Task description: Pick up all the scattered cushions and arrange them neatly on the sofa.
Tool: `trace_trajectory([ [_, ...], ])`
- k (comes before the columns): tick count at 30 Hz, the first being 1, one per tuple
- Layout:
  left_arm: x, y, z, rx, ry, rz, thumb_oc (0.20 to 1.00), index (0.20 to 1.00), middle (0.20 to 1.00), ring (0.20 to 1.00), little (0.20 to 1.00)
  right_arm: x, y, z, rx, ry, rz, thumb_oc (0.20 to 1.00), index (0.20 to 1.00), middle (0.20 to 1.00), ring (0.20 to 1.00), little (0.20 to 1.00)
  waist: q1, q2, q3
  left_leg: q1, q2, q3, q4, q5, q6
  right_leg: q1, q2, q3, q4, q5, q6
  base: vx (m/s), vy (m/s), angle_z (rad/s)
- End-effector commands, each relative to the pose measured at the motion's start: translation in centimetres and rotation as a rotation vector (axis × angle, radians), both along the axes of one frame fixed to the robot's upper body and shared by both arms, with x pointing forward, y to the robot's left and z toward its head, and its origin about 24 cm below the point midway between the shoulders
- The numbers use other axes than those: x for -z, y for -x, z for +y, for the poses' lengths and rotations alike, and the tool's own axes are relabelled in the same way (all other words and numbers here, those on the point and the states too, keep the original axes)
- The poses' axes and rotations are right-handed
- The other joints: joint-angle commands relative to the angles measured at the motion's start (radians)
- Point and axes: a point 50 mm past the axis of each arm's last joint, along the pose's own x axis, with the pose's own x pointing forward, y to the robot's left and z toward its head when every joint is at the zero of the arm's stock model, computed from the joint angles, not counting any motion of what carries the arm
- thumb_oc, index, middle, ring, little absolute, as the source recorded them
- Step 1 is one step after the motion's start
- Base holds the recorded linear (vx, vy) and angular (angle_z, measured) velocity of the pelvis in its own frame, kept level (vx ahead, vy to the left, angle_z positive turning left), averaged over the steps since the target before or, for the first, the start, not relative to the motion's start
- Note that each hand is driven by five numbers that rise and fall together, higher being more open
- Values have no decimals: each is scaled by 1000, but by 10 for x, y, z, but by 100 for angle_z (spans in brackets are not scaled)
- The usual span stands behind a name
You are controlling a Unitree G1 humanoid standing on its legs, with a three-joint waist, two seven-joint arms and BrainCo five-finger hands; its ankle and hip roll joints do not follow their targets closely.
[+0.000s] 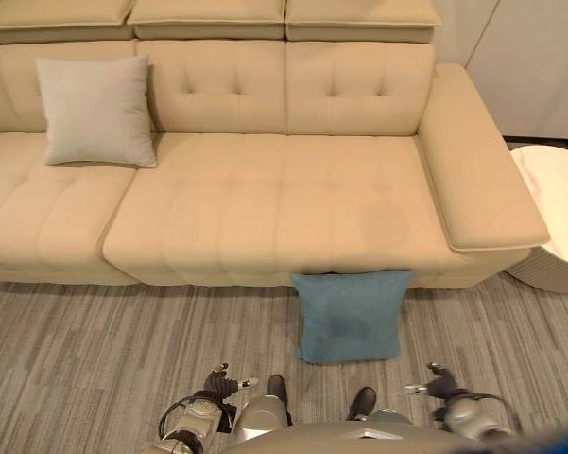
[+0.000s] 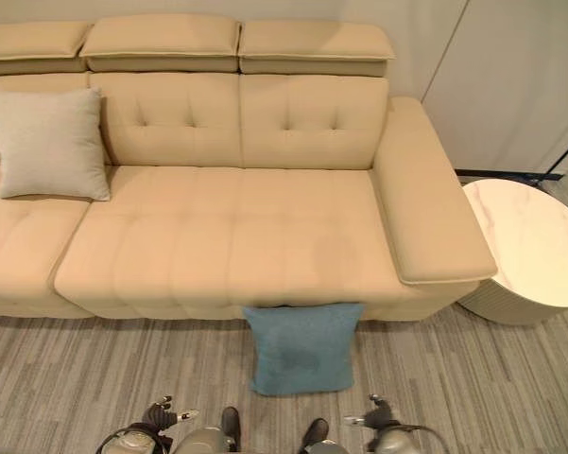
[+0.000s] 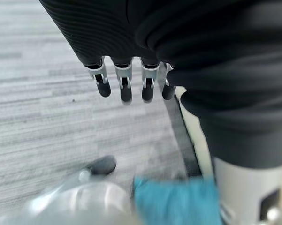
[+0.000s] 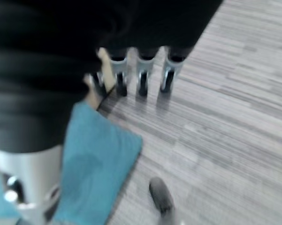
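Observation:
A blue cushion (image 1: 348, 315) stands on the floor, leaning against the front of the beige sofa (image 1: 265, 208) below its middle-right seat. A pale grey cushion (image 1: 94, 111) rests upright against the backrest at the sofa's left. My left hand (image 1: 222, 386) hangs well above the floor, left of the blue cushion and apart from it. My right hand (image 1: 439, 383) hangs to the cushion's right. In the left wrist view the fingers (image 3: 125, 86) are relaxed and empty, with the blue cushion (image 3: 178, 201) beyond. The right wrist view shows straight fingers (image 4: 141, 77) above the blue cushion (image 4: 96, 159).
A round white side table (image 1: 558, 213) stands beside the sofa's right armrest (image 1: 477, 170). Grey striped carpet (image 1: 76, 359) covers the floor in front of the sofa. A pale wall panel (image 2: 510, 76) rises behind the table.

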Motion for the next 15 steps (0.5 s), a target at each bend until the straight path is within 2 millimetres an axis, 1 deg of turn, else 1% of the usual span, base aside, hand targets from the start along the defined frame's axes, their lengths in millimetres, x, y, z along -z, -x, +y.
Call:
trace_trajectory([
  [1, -1, -10, -5, 15, 4, -16, 1000, 1000, 1000, 1000, 1000, 3, -8, 23, -40, -80, -34, 1000, 1000, 1000, 1000, 1000, 3, -37, 9, -38, -36, -80, 55, -77, 4, -5, -44, 94, 86, -29, 81, 5, 227, -2],
  [2, -2, -9, -2, 28, 10, -11, 1000, 1000, 1000, 1000, 1000, 0, -17, 28, 11, -230, -83, 1000, 1000, 1000, 1000, 1000, -2, -33, 16, -31, -44, -82, 50, -79, 16, -34, -60, 109, 140, -24, 90, 11, 203, -4],
  [3, -2, -5, 3, 17, -7, -7, 1000, 1000, 1000, 1000, 1000, -10, -37, 39, -5, -215, -206, 1000, 1000, 1000, 1000, 1000, 10, -24, 19, -30, -50, -95, 53, -82, 20, -48, -74, 113, 183, -25, 93, 11, 134, -1],
  [4, -2, -4, 3, 17, -7, -7, 1000, 1000, 1000, 1000, 1000, -10, -37, 39, -5, -215, -206, 1000, 1000, 1000, 1000, 1000, 10, -25, 19, -30, -50, -95, 53, -82, 21, -50, -75, 113, 184, -26, 94, 7, 125, -2],
  [5, -3, -4, 8, 4, -20, -12, 1000, 1000, 1000, 1000, 1000, -5, -18, 17, -45, -78, -102, 1000, 1000, 1000, 1000, 1000, -15, -28, 35, -27, -56, -112, 54, -84, 32, -102, -73, 194, 264, -12, 111, 14, 80, 3],
  [6, -5, -7, 10, 20, -34, -23, 1000, 1000, 1000, 1000, 1000, -7, -24, 21, -83, -61, -129, 1000, 1000, 1000, 1000, 1000, -16, -26, 37, -23, -62, -129, 54, -85, 36, -120, -55, 247, 270, -16, 109, 26, 77, 3],
  [7, -4, -5, 12, 17, -32, -22, 1000, 1000, 1000, 1000, 1000, -6, -24, 26, -62, -208, -119, 1000, 1000, 1000, 1000, 1000, -27, -25, 37, -21, -66, -135, 48, -80, 36, -121, -40, 286, 244, -22, 106, 59, -23, 23],
  [8, -6, -8, 16, 9, -40, -24, 1000, 1000, 1000, 1000, 1000, -7, -18, 12, -48, -105, -96, 1000, 1000, 1000, 1000, 1000, -30, -29, 34, -22, -70, -157, 50, -81, 34, -114, -37, 306, 217, -26, 106, 73, -79, 47],
  [9, -8, -11, 18, 13, -38, -36, 1000, 1000, 1000, 1000, 1000, -6, -18, 20, 31, -252, -122, 1000, 1000, 1000, 1000, 1000, -43, -30, 35, -22, -72, -168, 40, -73, 31, -125, -31, 348, 184, -15, 101, 141, -179, 71],
  [10, -8, -7, 24, -9, -47, -27, 1000, 1000, 1000, 1000, 1000, -12, -25, 2, 9, -99, -126, 1000, 1000, 1000, 1000, 1000, -30, -38, 25, -22, -79, -196, 41, -74, 19, -88, -31, 348, 119, -10, 109, 112, -146, 54],
  [11, -8, -7, 24, -9, -47, -28, 1000, 1000, 1000, 1000, 1000, -12, -26, 3, 9, -99, -126, 1000, 1000, 1000, 1000, 1000, -32, -38, 22, -26, -80, -198, 40, -72, 19, -91, -31, 347, 117, -8, 109, 188, -247, 57],
  [12, -6, -6, 19, -15, -42, -33, 1000, 1000, 1000, 1000, 1000, -6, -21, 6, -9, -76, -62, 1000, 1000, 1000, 1000, 1000, -15, -47, 3, -23, -75, -211, 29, -66, 3, -57, -25, 321, 70, -15, 104, 108, -145, 34],
  [13, -6, -6, 19, -15, -42, -33, 1000, 1000, 1000, 1000, 1000, -6, -21, 6, -10, -76, -62, 1000, 1000, 1000, 1000, 1000, -15, -47, 4, -22, -75, -212, 28, -66, 3, -55, -25, 320, 69, -15, 104, 139, -213, 53],
  [14, -8, -10, 20, -15, -41, -48, 1000, 1000, 1000, 1000, 1000, -6, -20, 6, -18, -74, -69, 1000, 1000, 1000, 1000, 1000, -18, -51, 4, -20, -68, -215, 25, -62, -4, -46, -17, 317, 58, -18, 100, 46, -108, 27],
  [15, -9, -10, 21, -13, -49, -53, 1000, 1000, 1000, 1000, 1000, -8, -24, 9, -38, -70, -104, 1000, 1000, 1000, 1000, 1000, -12, -51, 4, -22, -66, -221, 27, -61, -8, -39, -13, 311, 47, -18, 98, 61, -154, 24],
])
